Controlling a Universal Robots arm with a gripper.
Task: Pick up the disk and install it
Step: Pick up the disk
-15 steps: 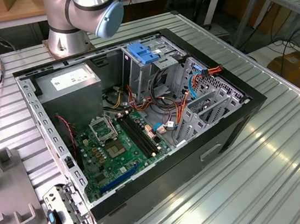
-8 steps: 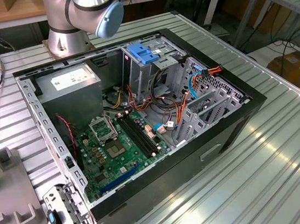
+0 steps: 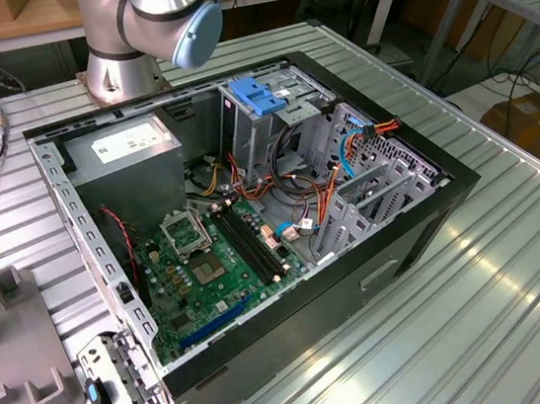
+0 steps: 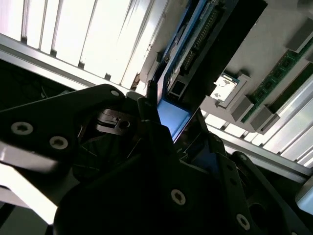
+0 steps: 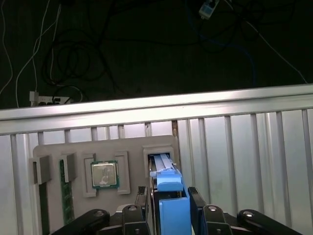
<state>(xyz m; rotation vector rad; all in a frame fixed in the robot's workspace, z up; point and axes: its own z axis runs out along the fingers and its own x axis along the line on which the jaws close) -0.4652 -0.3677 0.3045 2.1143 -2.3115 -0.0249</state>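
In both wrist views the disk (image 5: 165, 178) (image 4: 173, 115) stands on its edge, its blue plastic rail facing the camera and its far end in a slot of the grey holder plate (image 5: 132, 147). My gripper (image 5: 168, 196) (image 4: 176, 128) straddles it. One black finger (image 5: 142, 201) stands at each side of the blue rail, but the gripper is not yet shut on the disk. In the exterior view the open computer case (image 3: 429, 201) lies on the ribbed metal table, and its metal drive cage with a blue plastic top (image 3: 261, 98) stands at the back.
The holder plate also carries a processor chip (image 5: 104, 175) and a memory stick (image 5: 65, 188). Inside the case are the grey power-supply box (image 3: 129, 151), the green motherboard (image 3: 209, 270) and loose coloured cables (image 3: 320, 205). The arm's base (image 3: 156, 18) stands behind the case.
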